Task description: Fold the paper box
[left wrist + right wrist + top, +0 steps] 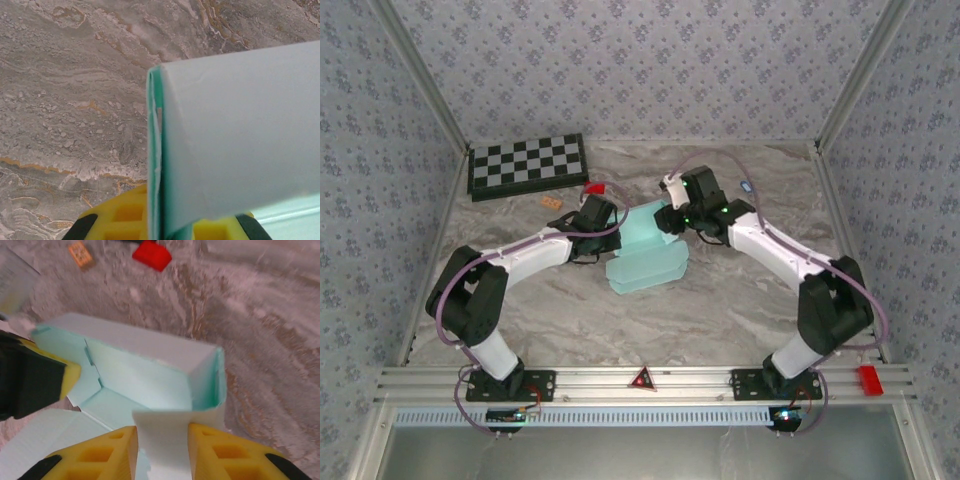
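1. Two arms reach in from the near edge and meet over the middle of the marble-patterned table (pixel 740 300).
2. Task item: the paper box (pixel 645 262), pale blue-green card, lies at the centre of the table between the two grippers. It is partly formed. The far part has raised walls, and a flat panel with angled corners extends toward the arm bases.
3. The left gripper (pixel 172 227) is at the box's left side. In the left wrist view, one upright wall of the box stands edge-on between the yellow pads (pixel 125 215). The jaws are closed tight on that wall, so this gripper is gripping the box.
4. The right gripper (pixel 162 440) is at the box's far right end. In its wrist view the yellow fingers (pixel 100 452) stand apart and a pale flap of the box fills the gap between them. I cannot tell whether the fingers press on the flap or merely flank it.
5. Beyond that flap, the right wrist view shows an open corner of the box with two walls upright and a teal inner face. The left gripper's black-and-yellow finger is at the opposite end.
6. Other items:
   - A checkerboard (pixel 528 165) lies at the far left of the table, well apart from the box.
   - A red block (pixel 593 188) rests on the table just beyond the left gripper.
   - A small orange piece (pixel 552 201) rests near the red block.
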You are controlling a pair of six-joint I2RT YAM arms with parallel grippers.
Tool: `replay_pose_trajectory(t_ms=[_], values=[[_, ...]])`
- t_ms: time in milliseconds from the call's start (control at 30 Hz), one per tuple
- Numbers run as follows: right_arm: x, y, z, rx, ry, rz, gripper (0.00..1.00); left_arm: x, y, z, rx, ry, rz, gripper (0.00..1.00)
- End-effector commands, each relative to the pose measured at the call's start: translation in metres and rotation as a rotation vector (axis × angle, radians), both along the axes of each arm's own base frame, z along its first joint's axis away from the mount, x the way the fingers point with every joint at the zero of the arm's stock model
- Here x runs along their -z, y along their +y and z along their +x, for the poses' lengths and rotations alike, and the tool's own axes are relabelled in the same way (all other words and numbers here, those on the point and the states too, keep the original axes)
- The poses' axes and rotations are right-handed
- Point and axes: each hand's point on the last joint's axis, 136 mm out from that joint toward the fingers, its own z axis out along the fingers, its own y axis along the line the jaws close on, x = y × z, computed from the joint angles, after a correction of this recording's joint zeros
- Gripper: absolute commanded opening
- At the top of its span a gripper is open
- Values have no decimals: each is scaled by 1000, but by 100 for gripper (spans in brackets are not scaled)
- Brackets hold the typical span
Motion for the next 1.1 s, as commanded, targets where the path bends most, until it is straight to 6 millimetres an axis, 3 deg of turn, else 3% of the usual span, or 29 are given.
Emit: replay_pose_trajectory(t_ms=[0,133,333,633,1067], values=[[-12,-19,0,56,-65,-14,34,-6,-11,3,33,-8,-21,0],[-11,-48,7,190,-70,-22,34,-5,-12,3,35,-8,-21,0],[10,-81,16,325,-3,5,34,-5,-12,3,36,-6,-22,0],[20,-48,2,104,64,100,43,-4,-13,4,36,-5,-25,0],[46,-28,-2,19,149,83,46,-4,-13,4,34,0,-28,0]])
